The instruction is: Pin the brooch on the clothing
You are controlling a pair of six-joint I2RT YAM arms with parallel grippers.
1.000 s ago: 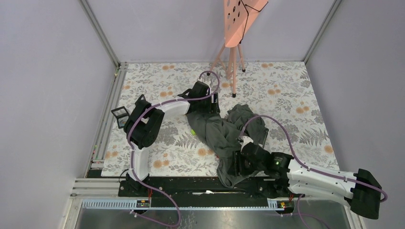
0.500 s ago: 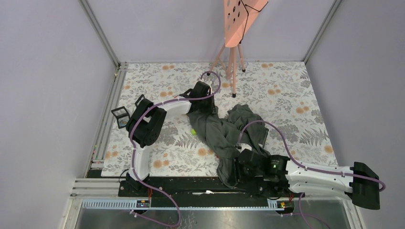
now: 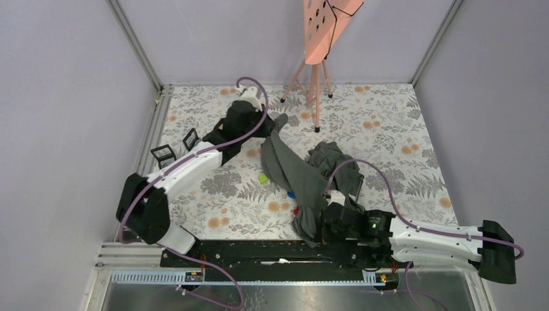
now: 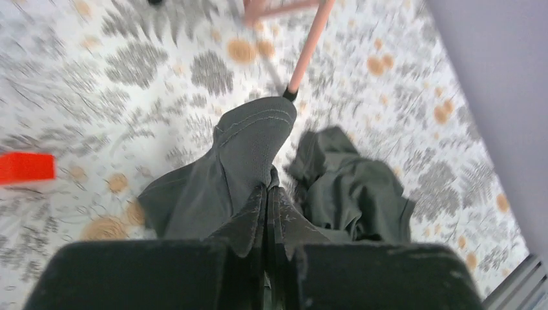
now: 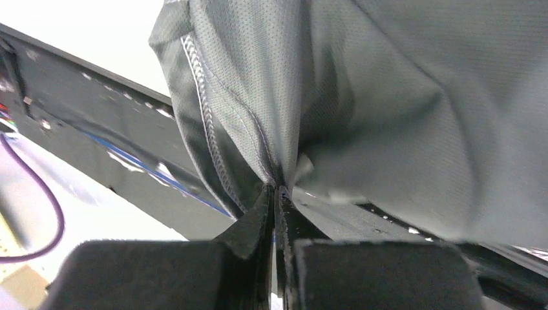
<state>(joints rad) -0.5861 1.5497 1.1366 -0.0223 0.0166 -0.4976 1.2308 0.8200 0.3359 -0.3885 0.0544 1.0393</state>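
I see 2 clenched grips on the T-shirt (image 3: 304,184): left gripper (image 4: 266,194) pinches its far end, right gripper (image 5: 276,194) pinches its near hem.

Overhead view: bright, even, soft light, hardly any shadows, sharp all over. Left wrist cam smeared w/ motion blur, floral tabletop (image 4: 77,84) streaky esp. near edges. Right wrist cam: T-shirt (image 5: 413,97) weave crisp, bg top left blown out white.
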